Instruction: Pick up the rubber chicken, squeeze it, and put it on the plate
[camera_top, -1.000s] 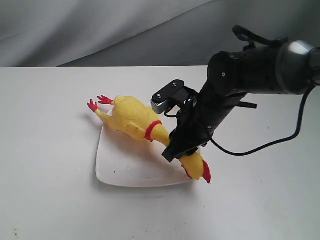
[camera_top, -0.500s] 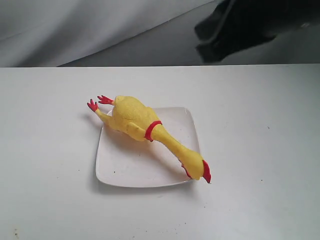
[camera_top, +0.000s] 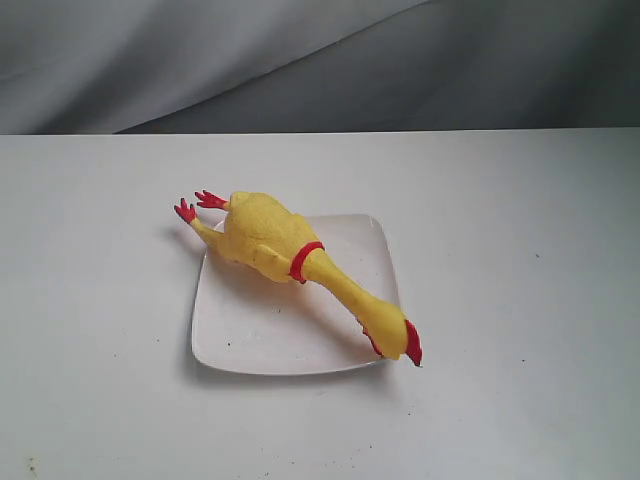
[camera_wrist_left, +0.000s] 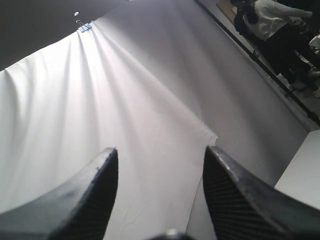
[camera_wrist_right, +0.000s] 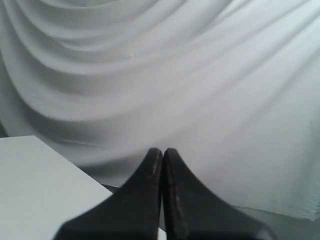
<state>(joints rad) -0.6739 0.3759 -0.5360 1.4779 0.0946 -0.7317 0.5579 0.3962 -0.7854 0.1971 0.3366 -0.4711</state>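
rubber chicken (camera_top: 270, 240) is lying across plate (camera_top: 250, 345), head overhanging the near-right corner, so it's risking a roll-off. Left gripper (camera_wrist_left: 161, 150) is gaping, empty; right gripper (camera_wrist_right: 163, 151) is pinching closed on nothing.

Looks like a robot lab or a recording studio, not a home. Told first by a plain white matte tabletop (camera_top: 90, 300) backed by a wide sheet of grey-white cloth hung in loose folds (camera_top: 200, 60) as a backdrop. Pinned near its upper edge, in the left wrist view, with a small blue binder clip (camera_wrist_left: 85, 26), under a dark ceiling (camera_wrist_left: 30, 25) carrying one small round light (camera_wrist_left: 76, 13). Bounded along one side by a long dark bar (camera_wrist_left: 260, 59), with a person in a white top and dark trousers (camera_wrist_left: 272, 25) beyond it. Same pale draped cloth filling the right wrist view, behind a corner of the white table.
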